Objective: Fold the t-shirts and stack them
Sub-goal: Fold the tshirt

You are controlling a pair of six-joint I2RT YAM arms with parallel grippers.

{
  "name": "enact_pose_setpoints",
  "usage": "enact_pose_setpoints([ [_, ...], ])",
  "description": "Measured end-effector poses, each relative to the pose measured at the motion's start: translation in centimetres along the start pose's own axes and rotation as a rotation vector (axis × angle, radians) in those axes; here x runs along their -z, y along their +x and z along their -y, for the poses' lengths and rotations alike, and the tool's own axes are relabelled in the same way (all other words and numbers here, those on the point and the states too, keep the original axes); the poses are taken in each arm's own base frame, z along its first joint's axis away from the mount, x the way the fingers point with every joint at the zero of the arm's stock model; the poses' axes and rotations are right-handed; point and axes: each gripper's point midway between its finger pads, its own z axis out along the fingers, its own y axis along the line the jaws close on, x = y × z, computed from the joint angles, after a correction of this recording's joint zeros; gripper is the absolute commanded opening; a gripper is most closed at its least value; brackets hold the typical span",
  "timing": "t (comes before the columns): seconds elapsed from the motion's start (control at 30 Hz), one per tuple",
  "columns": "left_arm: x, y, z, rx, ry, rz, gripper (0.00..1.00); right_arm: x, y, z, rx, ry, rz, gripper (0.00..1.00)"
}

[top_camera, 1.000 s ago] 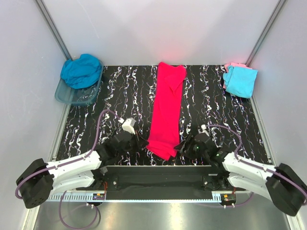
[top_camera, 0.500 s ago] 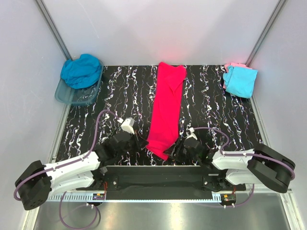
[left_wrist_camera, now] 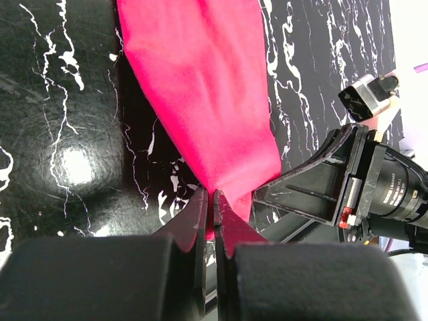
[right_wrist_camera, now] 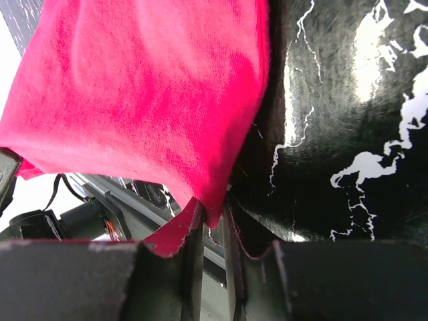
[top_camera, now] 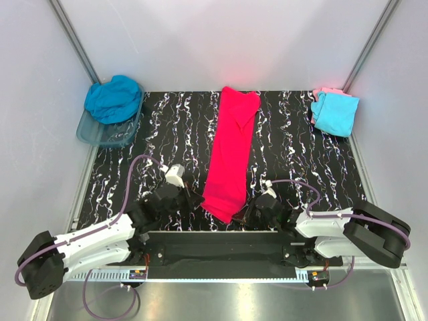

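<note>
Here, left fingers (left_wrist_camera: 195,217), right fingers (right_wrist_camera: 234,254), each pinching the pink-red t-shirt (top_camera: 231,154) (near corners).

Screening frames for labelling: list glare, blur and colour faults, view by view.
Top external: the pink-red shirt is oversaturated and tints the back wall red. Left wrist: white glare spot on the glossy table, own fingers blurred. Right wrist: glare patches upper right, shirt folds washed out.
</note>
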Motion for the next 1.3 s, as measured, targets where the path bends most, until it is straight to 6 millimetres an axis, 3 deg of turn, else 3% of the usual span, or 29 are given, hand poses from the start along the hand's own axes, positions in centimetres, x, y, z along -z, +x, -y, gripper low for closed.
enact_pose_setpoints([
  [0.2,0.1,0.2,-0.3,0.000,-0.010,-0.007,0.00,-0.4,0.1,-0.1,-0.001,-0.005,-0.002,0.20],
  [0.37,0.0,0.3,-0.5,0.001,-0.011,-0.006,0.00,-0.9,0.1,-0.9,-0.006,-0.027,-0.004,0.36],
  [0.53,-0.1,0.9,-1.2,0.000,-0.024,-0.016,0.00,-1.0,0.1,-1.7,-0.002,-0.043,-0.006,0.42],
  [0.77,-0.6,1.4,-1.7,-0.002,-0.041,-0.030,0.00,-1.0,0.1,-1.4,0.000,-0.028,-0.007,0.31],
  [0.93,-0.9,1.6,-1.9,-0.002,-0.044,-0.034,0.00,-1.1,0.2,-0.9,0.005,-0.011,-0.007,0.15],
  [1.03,-1.1,2.1,-2.5,-0.004,-0.057,-0.044,0.00,-1.2,0.2,-0.7,0.006,-0.007,-0.009,0.00],
  [1.3,-1.5,3.0,-3.5,-0.008,-0.081,-0.065,0.00,-1.4,0.3,-0.9,0.006,-0.016,-0.010,0.00],
])
